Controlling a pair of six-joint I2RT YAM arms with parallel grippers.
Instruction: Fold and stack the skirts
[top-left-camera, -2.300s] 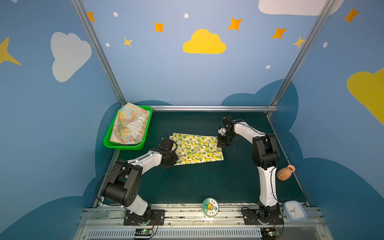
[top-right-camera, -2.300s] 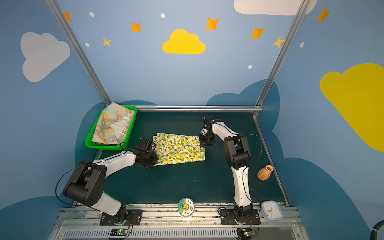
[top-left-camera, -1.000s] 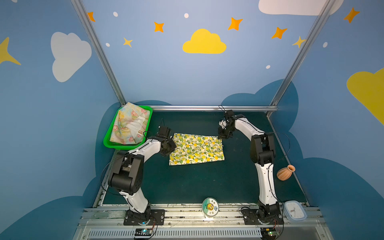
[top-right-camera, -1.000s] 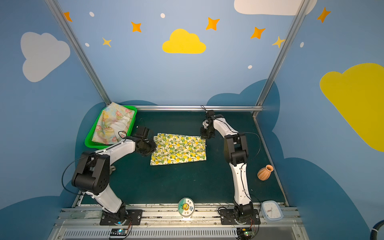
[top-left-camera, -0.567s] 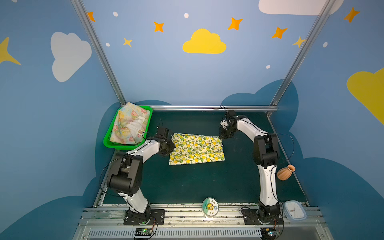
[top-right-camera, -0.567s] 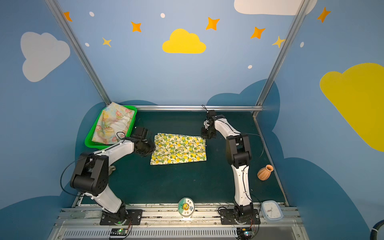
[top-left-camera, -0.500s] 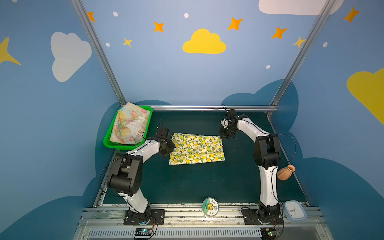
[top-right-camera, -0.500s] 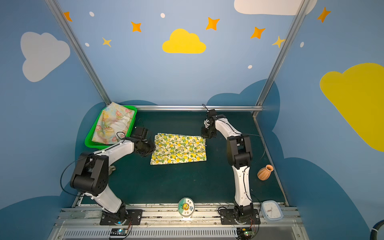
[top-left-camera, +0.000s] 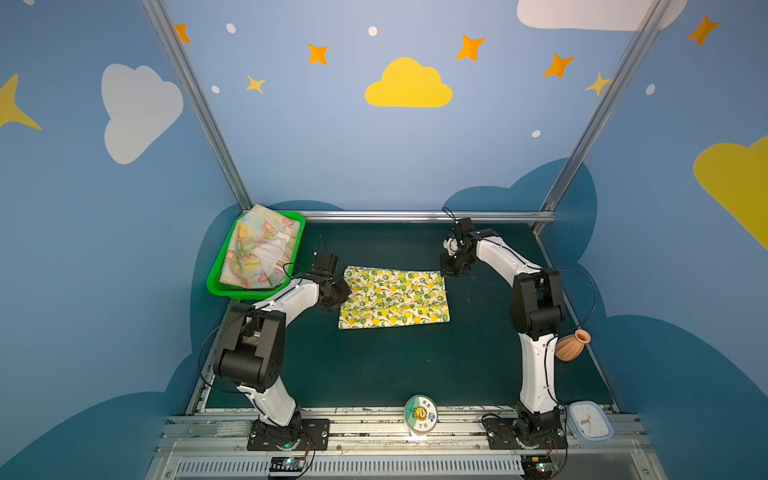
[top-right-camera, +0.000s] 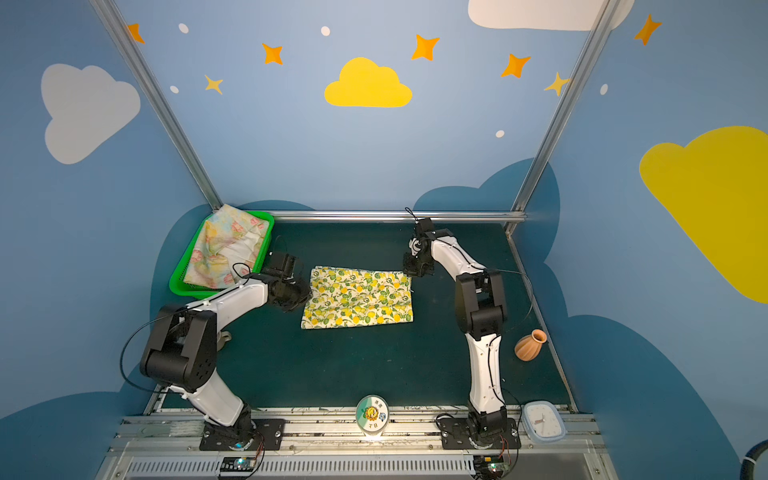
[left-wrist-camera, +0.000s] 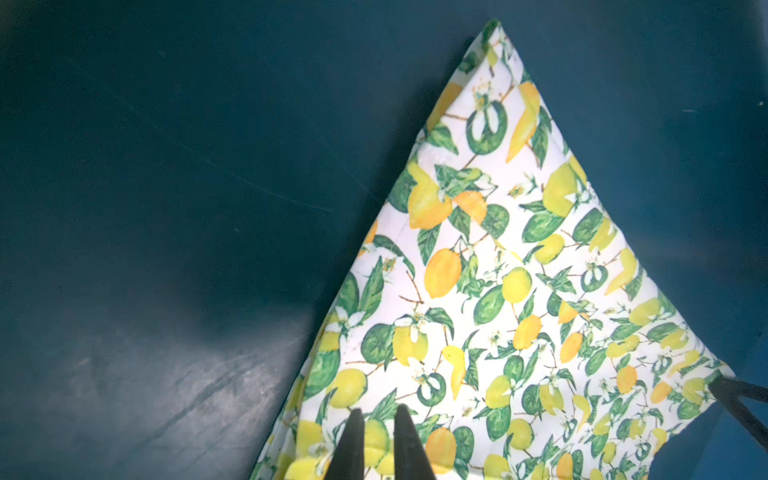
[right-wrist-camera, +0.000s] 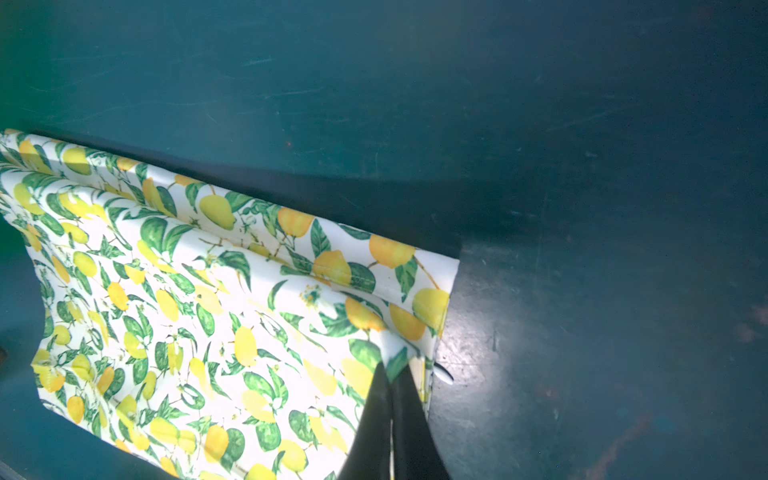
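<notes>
Clamps left jaws, a sliver apart, and right jaws, tight together, on far corners of the lemon skirt (top-left-camera: 395, 297) lying mid-desk (top-left-camera: 374, 365). Looks like the first fold. Next probably needs the right jaws to let go. Leaves the floral skirt (top-left-camera: 259, 253) in the basket (top-left-camera: 214, 286).

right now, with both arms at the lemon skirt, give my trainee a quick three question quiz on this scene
1. True or false: the floral skirt lies in the basket.
2. The right gripper pinches: A basket, B lemon skirt, C floral skirt?
3. How many skirts are outside the basket?

Key: 1 true; 2 B; 3 one.
</notes>
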